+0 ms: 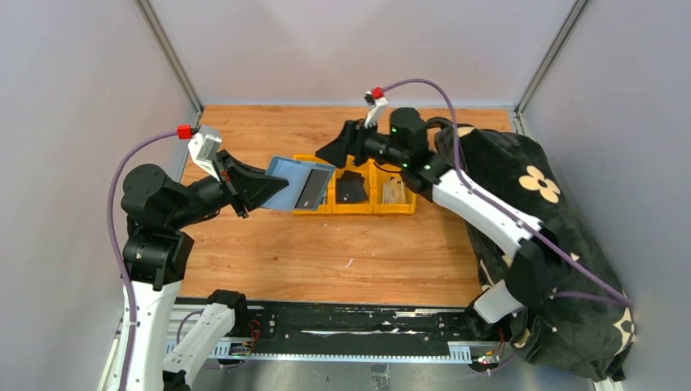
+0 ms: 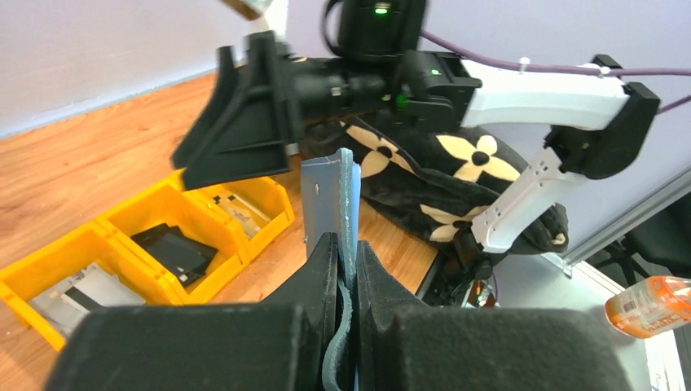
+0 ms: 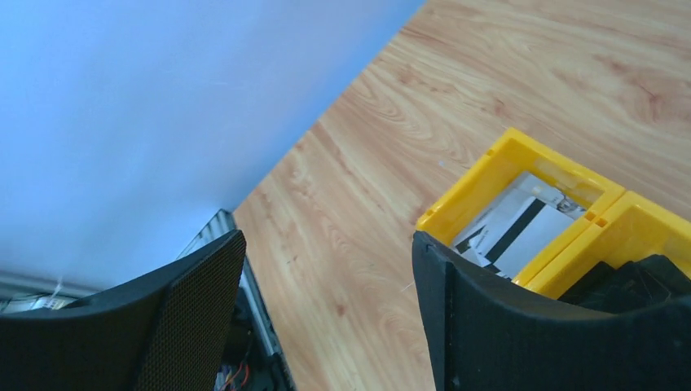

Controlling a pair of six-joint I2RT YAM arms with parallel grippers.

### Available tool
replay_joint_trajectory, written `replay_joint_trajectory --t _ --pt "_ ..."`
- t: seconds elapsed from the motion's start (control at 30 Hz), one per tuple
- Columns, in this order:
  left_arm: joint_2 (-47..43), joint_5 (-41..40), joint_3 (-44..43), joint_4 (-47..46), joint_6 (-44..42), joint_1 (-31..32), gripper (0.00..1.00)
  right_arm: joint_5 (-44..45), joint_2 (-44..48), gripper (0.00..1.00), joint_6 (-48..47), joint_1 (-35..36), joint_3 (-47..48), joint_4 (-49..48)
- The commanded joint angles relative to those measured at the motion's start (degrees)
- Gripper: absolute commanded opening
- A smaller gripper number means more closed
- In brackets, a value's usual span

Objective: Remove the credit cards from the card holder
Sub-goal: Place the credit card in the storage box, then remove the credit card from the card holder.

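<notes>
The slate-blue card holder hangs above the table with my left gripper shut on its near end. In the left wrist view the card holder stands edge-on between the closed jaws of that gripper. A dark stripe shows on its paler panel. My right gripper hovers open just beyond the holder's far end, with nothing between its fingers. A pale striped credit card lies in one yellow bin, and a dark card lies in the middle bin.
A row of three yellow bins sits mid-table, partly behind the holder. A black bag with cream flowers fills the right side under the right arm. Grey walls close in the table on the left, the right and at the back.
</notes>
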State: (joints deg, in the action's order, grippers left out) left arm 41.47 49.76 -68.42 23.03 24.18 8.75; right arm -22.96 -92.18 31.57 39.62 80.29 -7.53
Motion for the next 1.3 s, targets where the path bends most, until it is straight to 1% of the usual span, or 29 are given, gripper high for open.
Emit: replay_joint_trajectory --t 0.0,0.13,0.27,0.33,0.43,0.5,0.57,0.6,0.67,0.77,0.93,1.27 --pt "-0.5 -0.9 -0.2 -3.7 0.8 -0.2 0.00 -9.8 9.8 0.79 0.0 -3.3 -9.8 -8.0" --pt "-0.3 -3.6 1.1 -5.5 1.0 -0.2 0.00 -18.9 19.1 0.79 2.1 -5.2 -18.6 -17.8" --pt "-0.5 -7.3 2.2 -9.3 2.9 -0.2 0.00 -23.6 25.4 0.81 5.7 -5.3 -23.8 -24.1" --pt "-0.3 -8.2 2.6 -10.6 3.9 -0.2 0.00 -24.3 26.9 0.83 8.5 -5.3 -26.3 -27.9" --pt "0.3 -8.5 2.9 -11.7 5.2 -0.2 0.00 -21.6 28.0 0.83 16.1 -5.2 -31.8 -38.2" --pt "0.8 -9.0 3.2 -12.2 6.2 -0.2 0.00 -19.3 27.1 0.83 21.8 -5.1 -35.3 -49.2" --pt "1.3 -9.1 3.6 -13.0 7.6 -0.2 0.00 -18.5 25.0 0.84 25.5 -4.6 -37.0 -55.6" --pt "1.5 -8.9 4.0 -13.7 8.6 -0.2 0.00 -18.5 23.9 0.84 26.6 -4.1 -37.1 -57.4" --pt "2.1 -8.5 4.5 -15.3 10.4 -0.2 0.00 -19.0 21.7 0.84 27.3 -2.7 -36.0 -59.0" --pt "2.7 -8.4 4.9 -17.1 12.1 -0.2 0.00 -18.6 19.8 0.84 25.6 -0.4 -34.8 -58.9" --pt "2.6 -7.7 5.3 -19.3 14.1 -0.2 0.00 -16.9 18.5 0.84 21.9 3.0 -33.0 -55.8" --pt "2.1 -5.6 4.8 -21.8 18.3 -0.2 0.00 -12.1 16.3 0.84 22.0 4.4 -34.0 -55.4"
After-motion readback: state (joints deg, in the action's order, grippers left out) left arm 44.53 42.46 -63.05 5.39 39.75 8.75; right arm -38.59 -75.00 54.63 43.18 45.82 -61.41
